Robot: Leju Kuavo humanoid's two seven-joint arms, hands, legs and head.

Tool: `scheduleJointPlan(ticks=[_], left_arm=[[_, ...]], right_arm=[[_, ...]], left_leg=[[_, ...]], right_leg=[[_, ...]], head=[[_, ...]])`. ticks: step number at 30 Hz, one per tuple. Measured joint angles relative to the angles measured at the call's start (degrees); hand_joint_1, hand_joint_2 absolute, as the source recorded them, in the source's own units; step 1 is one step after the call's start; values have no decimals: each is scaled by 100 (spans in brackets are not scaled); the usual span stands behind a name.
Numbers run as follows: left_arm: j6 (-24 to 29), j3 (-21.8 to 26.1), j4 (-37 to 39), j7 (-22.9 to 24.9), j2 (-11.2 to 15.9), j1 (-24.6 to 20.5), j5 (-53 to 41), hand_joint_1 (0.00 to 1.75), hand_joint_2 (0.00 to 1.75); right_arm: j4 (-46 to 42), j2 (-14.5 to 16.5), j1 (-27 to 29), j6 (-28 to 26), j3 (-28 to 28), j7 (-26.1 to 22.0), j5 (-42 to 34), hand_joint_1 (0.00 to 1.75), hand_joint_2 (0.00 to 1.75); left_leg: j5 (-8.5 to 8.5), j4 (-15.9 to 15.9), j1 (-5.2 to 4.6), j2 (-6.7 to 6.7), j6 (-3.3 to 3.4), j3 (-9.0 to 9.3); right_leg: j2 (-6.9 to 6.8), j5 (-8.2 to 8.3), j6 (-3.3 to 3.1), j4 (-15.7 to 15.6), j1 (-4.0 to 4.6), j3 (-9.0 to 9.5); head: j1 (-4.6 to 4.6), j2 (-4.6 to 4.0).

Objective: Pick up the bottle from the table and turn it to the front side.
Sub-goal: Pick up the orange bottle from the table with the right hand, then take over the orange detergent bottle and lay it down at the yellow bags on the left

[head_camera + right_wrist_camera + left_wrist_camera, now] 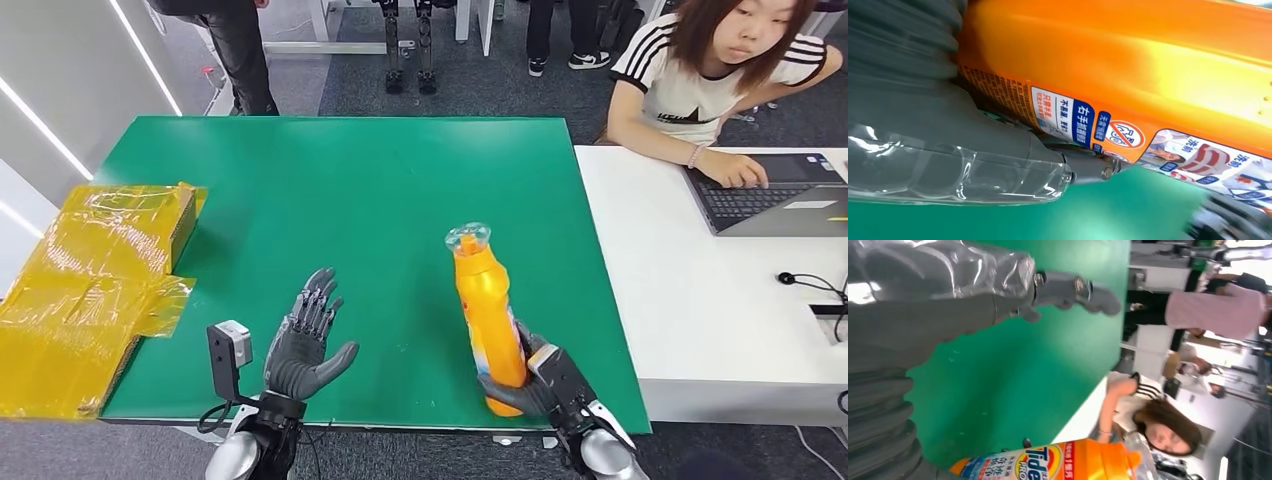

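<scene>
Bottle is held tilted in the air near the green table's front edge; going left to right, yellow wrapped boxes sit at the table's left end; the left hand waits empty, fingers spread, probably ready to receive; the right hand grips the bottle's base for turning; a person at a laptop sits well apart, nothing blocking.
</scene>
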Motion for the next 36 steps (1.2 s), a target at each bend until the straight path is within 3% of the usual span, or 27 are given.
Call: scheduleJointPlan(ticks=[6, 17, 27, 36], left_arm=[[-368, -132, -12, 247, -7, -670, 86, 0, 175], [-757, -325, 164, 835, -10, -1925, 240, 0, 175], [-1115, -496, 1042, 1138, 58, -2906, 354, 0, 175], [-1324, -657, 1769, 1301, 194, -3508, 368, 0, 175]], right_arm=[[-352, 463, -185, 229, -340, -198, 159, 175, 175], [-471, 1146, -752, 178, -78, -238, 270, 175, 175], [-472, 1219, -1221, -209, 573, 15, 543, 175, 175], [-249, 1076, -1379, -386, 725, 209, 502, 175, 175]], left_leg=[[9, 3, -3, 10, 4, -3], [19, 3, -2, 12, -2, -6], [20, 5, -3, 12, -2, -14], [19, 5, -3, 12, -2, -19]], right_leg=[[8, 15, 2, 1, -3, -6], [12, 18, -4, 4, -3, -13], [13, 19, -3, 5, -3, -21], [15, 20, -3, 5, -3, -27]], head=[[-1, 0], [-2, 0], [-1, 0], [-2, 0]])
